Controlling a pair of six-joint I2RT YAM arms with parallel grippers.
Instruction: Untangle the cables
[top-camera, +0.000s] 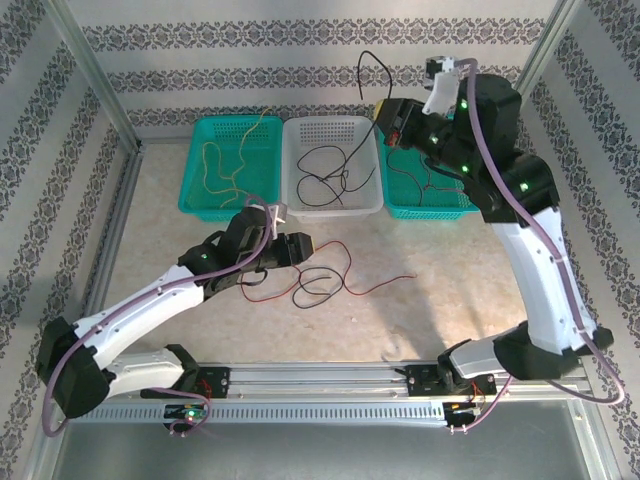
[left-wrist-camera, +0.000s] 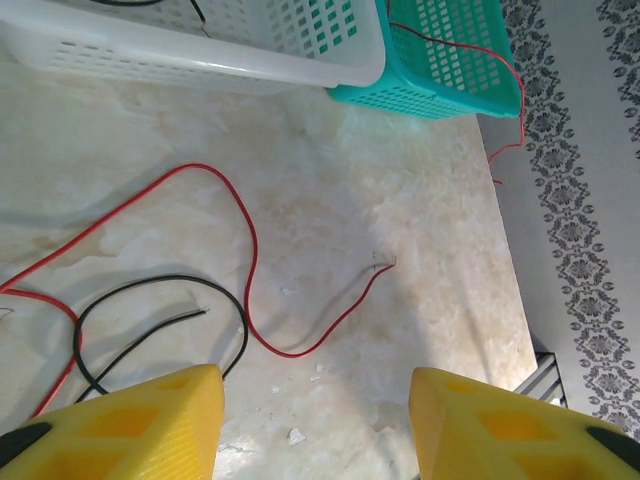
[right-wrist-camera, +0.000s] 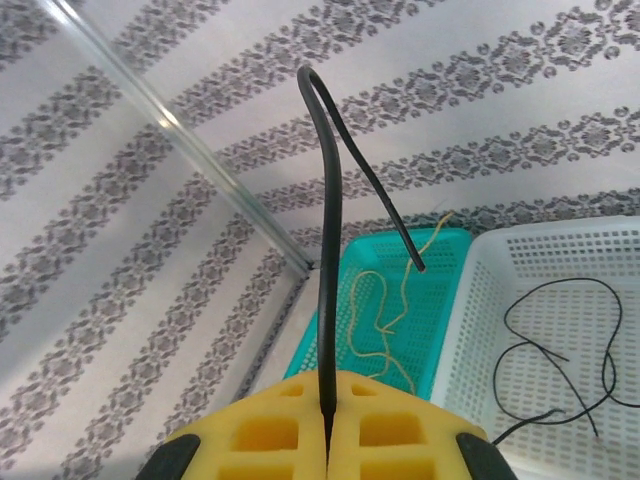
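Sorting step: right gripper (right-wrist-camera: 328, 425) clamped on a raised black cable (right-wrist-camera: 326, 230), release into white basket (top-camera: 330, 121) likely next; left gripper (left-wrist-camera: 315, 415) apart over red cable (left-wrist-camera: 248, 262)

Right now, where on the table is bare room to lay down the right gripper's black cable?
Bare table lies between the right teal basket, the red cable's tip and the right arm. Crowded: the middle, where the red cable and a black cable loop before the open left gripper.

Blocking the far edge: three baskets (top-camera: 335, 208) side by side. Cluttering mid-table: loose red cable (left-wrist-camera: 250, 250) and black cable (left-wrist-camera: 160, 281). Leaving open: bare table (top-camera: 440, 280) right of them.
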